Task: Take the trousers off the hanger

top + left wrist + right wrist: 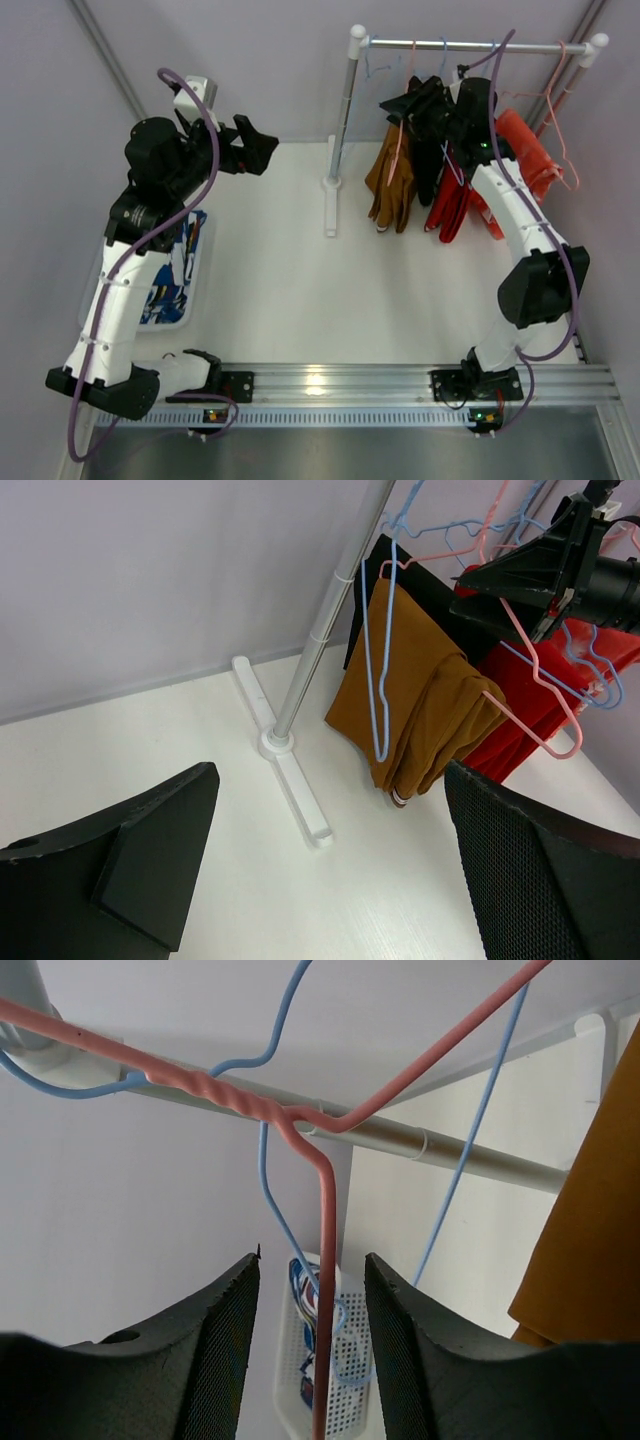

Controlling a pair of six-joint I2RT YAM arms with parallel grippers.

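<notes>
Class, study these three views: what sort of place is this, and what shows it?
Probably a robot test cell: left arm and right arm bolted to a metal rail, plain walls around a white table, and a small clothes rack holding trousers.

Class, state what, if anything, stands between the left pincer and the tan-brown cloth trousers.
From the left pincer, only a blue and a pink wire hanger hang against the near face of the tan-brown cloth trousers; the white rail post stands to their left.
</notes>
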